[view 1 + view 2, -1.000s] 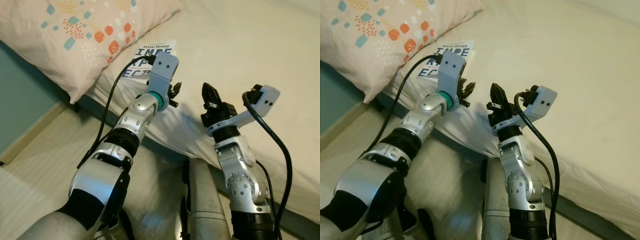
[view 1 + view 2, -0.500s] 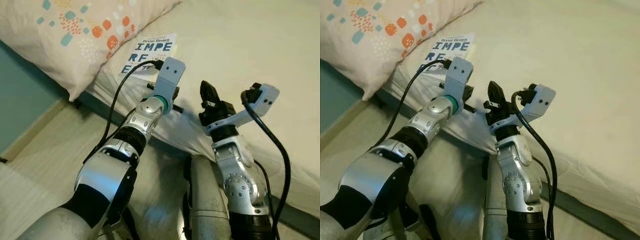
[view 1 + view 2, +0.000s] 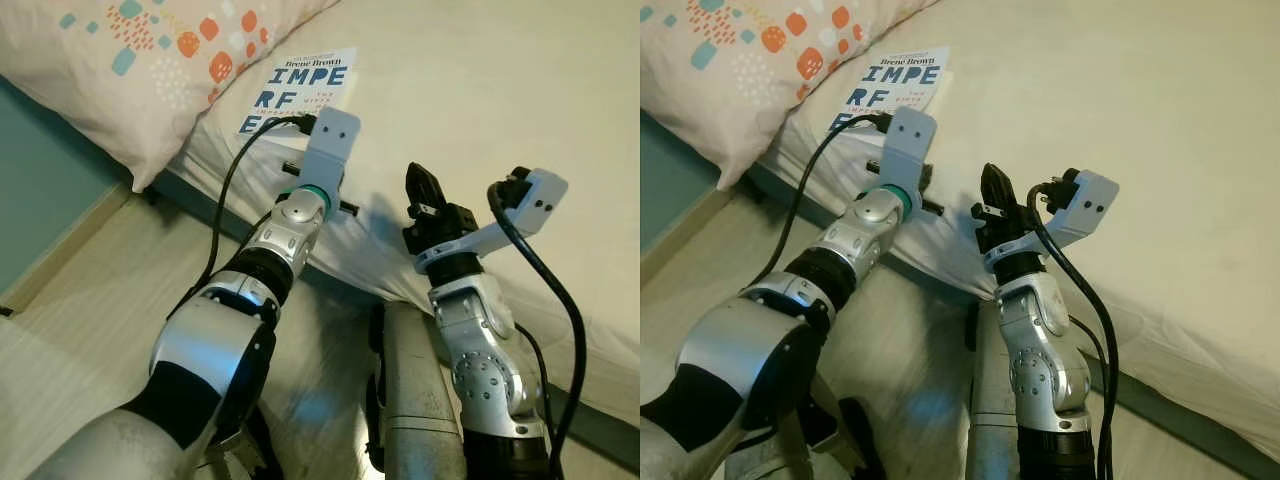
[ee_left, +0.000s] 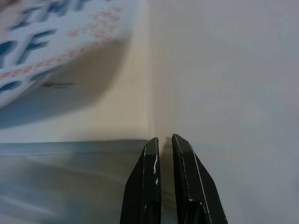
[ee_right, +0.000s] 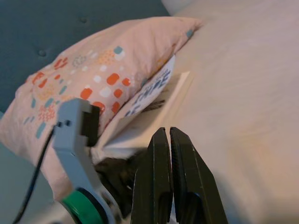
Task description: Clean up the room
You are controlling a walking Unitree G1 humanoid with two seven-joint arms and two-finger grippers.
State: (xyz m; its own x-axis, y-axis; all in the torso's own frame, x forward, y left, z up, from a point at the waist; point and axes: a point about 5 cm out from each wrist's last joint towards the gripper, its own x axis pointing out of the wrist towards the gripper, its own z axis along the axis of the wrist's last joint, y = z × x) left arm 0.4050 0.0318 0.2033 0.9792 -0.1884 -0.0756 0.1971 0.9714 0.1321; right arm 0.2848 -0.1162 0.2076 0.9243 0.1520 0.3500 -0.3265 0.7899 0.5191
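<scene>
A white book (image 3: 300, 85) with large blue letters lies flat on the cream bed (image 3: 500, 90), one end tucked against the pillow (image 3: 150, 50). My left arm reaches over the bed's edge, its wrist mount (image 3: 327, 140) just short of the book's near end. In the left wrist view my left gripper (image 4: 164, 138) is slightly open and empty, with its tips on the sheet beside the book's corner (image 4: 51, 42). My right gripper (image 3: 420, 185) is shut and empty. It is held about level above the mattress edge, to the right of the left wrist.
The pink pillow with orange and teal spots lies at the bed's left end, against a teal wall (image 3: 35, 170). Pale wooden floor (image 3: 90, 290) runs along the bed's dark base (image 3: 200, 200). The wide sheet beyond the book is bare.
My left arm has moved down and back and its wrist has rolled, taking the gripper a little away from the book. The right arm has held its place. The head view has shifted slightly.
</scene>
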